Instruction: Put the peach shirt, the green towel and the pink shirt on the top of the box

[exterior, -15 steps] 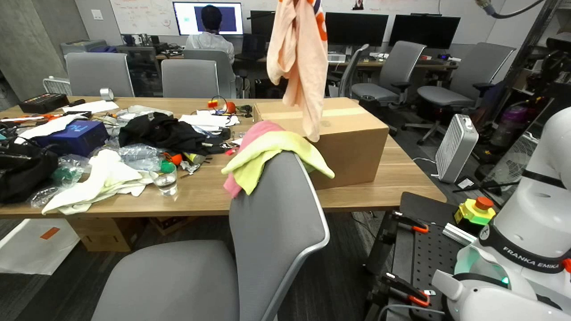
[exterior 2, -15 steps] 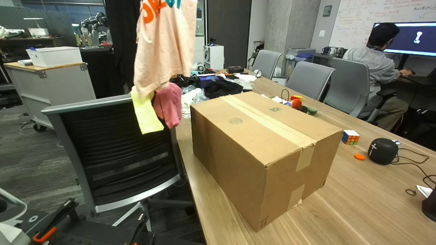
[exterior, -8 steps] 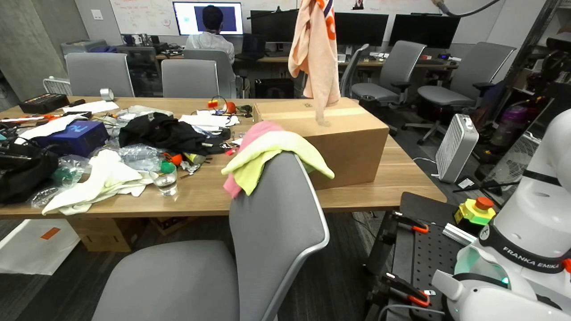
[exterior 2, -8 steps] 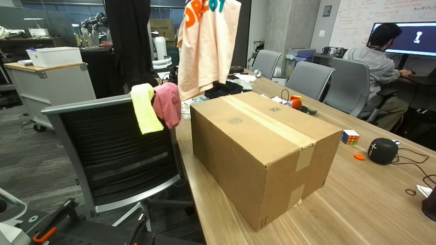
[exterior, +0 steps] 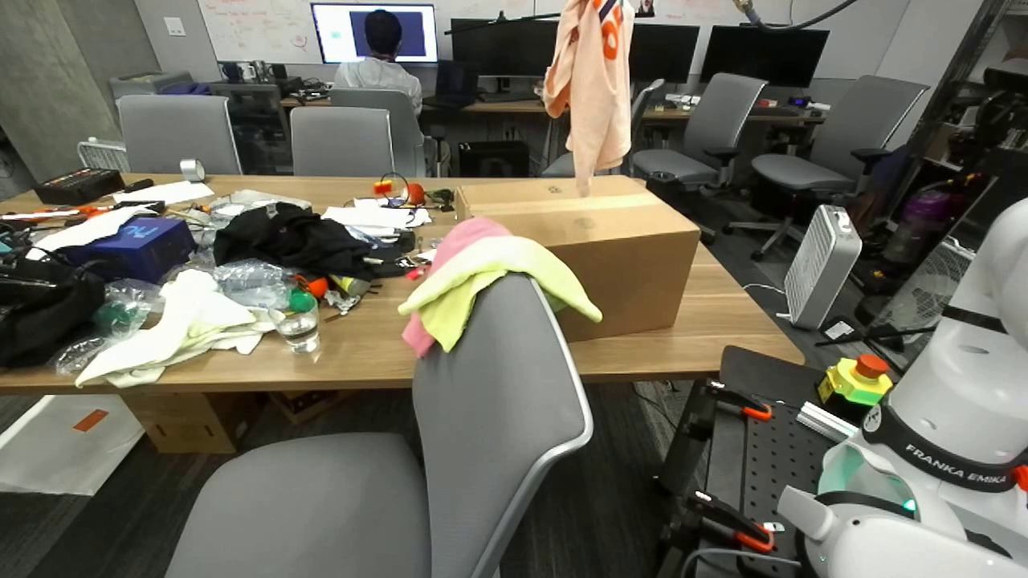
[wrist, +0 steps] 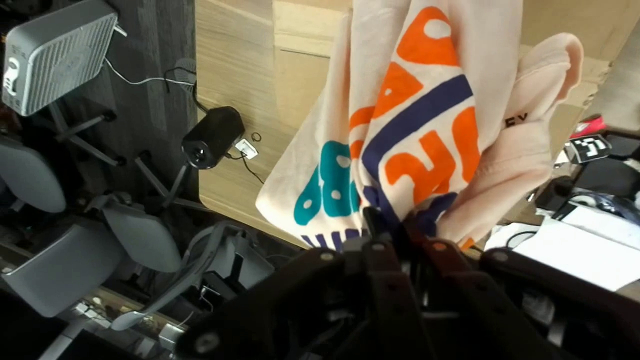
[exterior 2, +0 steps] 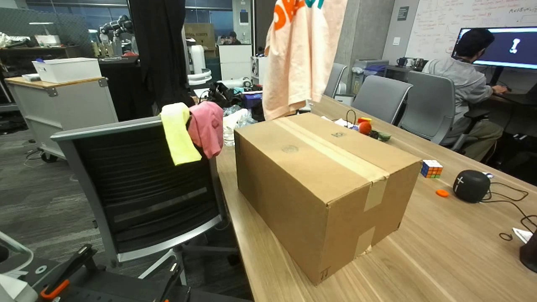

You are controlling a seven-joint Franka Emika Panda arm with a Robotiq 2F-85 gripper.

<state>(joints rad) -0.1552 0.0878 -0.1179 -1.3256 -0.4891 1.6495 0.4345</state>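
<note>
The peach shirt (exterior: 594,96) hangs in the air over the box (exterior: 626,281); it also shows in an exterior view (exterior 2: 300,63). I cannot tell whether its lower end touches the box top. In the wrist view my gripper (wrist: 392,227) is shut on the printed part of the peach shirt (wrist: 425,110). The gripper is out of frame above in both exterior views. The green towel (exterior: 506,261) and the pink shirt (exterior: 470,233) lie over the top of a chair back, side by side in an exterior view (exterior 2: 178,132). The box top (exterior 2: 327,147) carries no cloth.
The grey chair (exterior: 506,417) stands against the table beside the box. A glass of water (exterior: 299,325), a whitish cloth (exterior: 185,321) and a black cloth (exterior: 297,241) lie on the table. A black speaker (exterior 2: 472,186) and a puzzle cube (exterior 2: 432,168) sit beyond the box.
The peach shirt has moved right in both exterior views, from by the chair back to over the box. The green towel, the pink shirt and the box have stayed in place.
</note>
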